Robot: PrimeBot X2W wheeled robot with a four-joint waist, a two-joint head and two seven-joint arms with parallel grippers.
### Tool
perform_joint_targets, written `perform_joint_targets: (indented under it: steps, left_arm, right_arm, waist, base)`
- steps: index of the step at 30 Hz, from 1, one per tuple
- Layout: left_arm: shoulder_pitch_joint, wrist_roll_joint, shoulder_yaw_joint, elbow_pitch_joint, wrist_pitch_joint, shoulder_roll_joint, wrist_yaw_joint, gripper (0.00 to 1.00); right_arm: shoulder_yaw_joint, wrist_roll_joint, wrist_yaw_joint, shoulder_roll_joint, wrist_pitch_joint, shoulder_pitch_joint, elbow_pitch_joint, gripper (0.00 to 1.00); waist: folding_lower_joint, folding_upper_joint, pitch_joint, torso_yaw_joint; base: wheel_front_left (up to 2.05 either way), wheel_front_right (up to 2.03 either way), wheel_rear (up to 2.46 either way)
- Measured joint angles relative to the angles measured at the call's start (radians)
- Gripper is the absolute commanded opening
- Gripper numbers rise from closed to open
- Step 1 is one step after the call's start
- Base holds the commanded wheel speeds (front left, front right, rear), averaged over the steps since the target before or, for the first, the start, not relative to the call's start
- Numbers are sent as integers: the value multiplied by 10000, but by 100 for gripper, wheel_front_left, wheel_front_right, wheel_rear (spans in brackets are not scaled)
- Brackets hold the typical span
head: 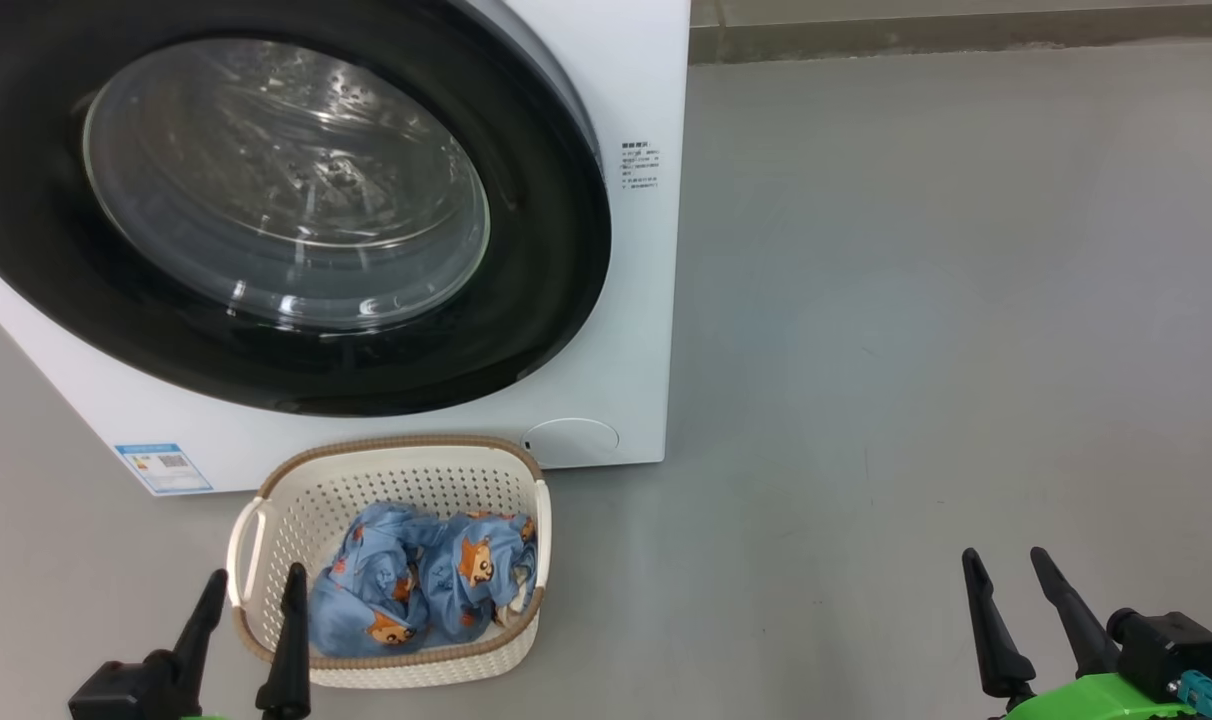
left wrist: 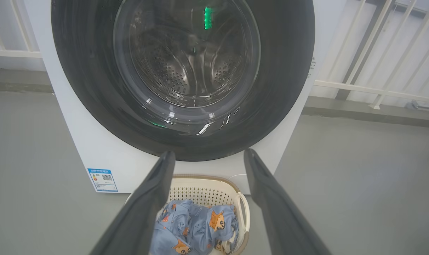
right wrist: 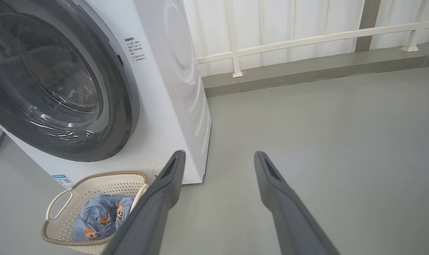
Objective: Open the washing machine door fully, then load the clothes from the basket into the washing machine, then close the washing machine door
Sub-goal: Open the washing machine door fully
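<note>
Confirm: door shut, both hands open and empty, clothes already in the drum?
No: the clothes aren't loaded; they lie in the basket, as the head view shows. The door is shut, and the left hand and right hand are open and empty.

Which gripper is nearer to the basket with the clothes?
Left. The left gripper, open, is by the near left corner of the basket. The right gripper, also open, is far off to the basket's right, over the floor.
</note>
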Motion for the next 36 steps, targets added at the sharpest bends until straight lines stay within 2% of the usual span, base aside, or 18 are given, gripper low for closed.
perform_joint_targets:
  steps: [6,8,9,21,26,32,36]
  left_arm:
    - [1,0,-21,-54,-2,-29,2,100]
    - [1,-6,-65,-79,-4,-42,0,100]
    - [1,-29,-128,-105,-10,-48,2,100]
    - [-251,-198,-270,-268,-10,-58,0,100]
    - [-636,-382,-428,-341,-12,-58,2,100]
    - [-1028,-487,-548,-368,-12,-67,2,100]
    - [-1344,-548,-600,-370,-12,-117,2,100]
  right_arm:
    - [222,67,0,29,0,-33,0,100]
    - [316,228,0,48,0,-139,12,25]
    - [430,368,0,52,0,-423,6,0]
    - [257,3434,0,341,-10,-3177,-222,0]
    - [316,4159,0,301,-15,-4480,-186,0]
    - [531,4986,0,-94,-84,-5890,33,0]
    - [794,6284,0,-318,-84,-6745,376,0]
  waist:
    - [0,0,70,23]
    - [0,0,96,33]
    - [-1,0,137,46]
    - [0,0,623,209]
    - [0,0,943,420]
    - [0,0,1417,726]
    - [0,0,1759,958]
  base:
    - [0,0,0]
    - [0,0,0]
    - [0,0,0]
    - [0,0,0]
    - [0,0,0]
    - [0,0,0]
    - [0,0,0]
